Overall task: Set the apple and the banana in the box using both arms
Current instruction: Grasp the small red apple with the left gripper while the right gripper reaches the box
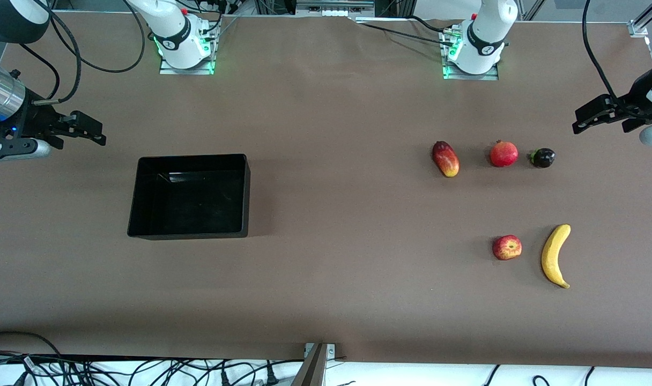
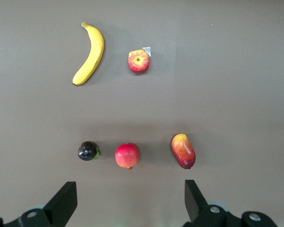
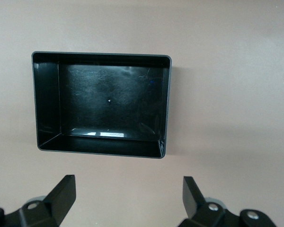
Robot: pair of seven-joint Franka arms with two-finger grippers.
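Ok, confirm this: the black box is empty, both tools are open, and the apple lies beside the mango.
Not quite. The apple lies beside the banana, not the mango, which sits farther from the front camera, as the front view shows. The box is indeed empty, and the left tool and right tool are open.

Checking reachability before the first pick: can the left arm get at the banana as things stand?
Probably yes. The banana lies alone on the table toward the left arm's end, apart from the apple, nothing over it. The left gripper hangs above that end, jaws open.
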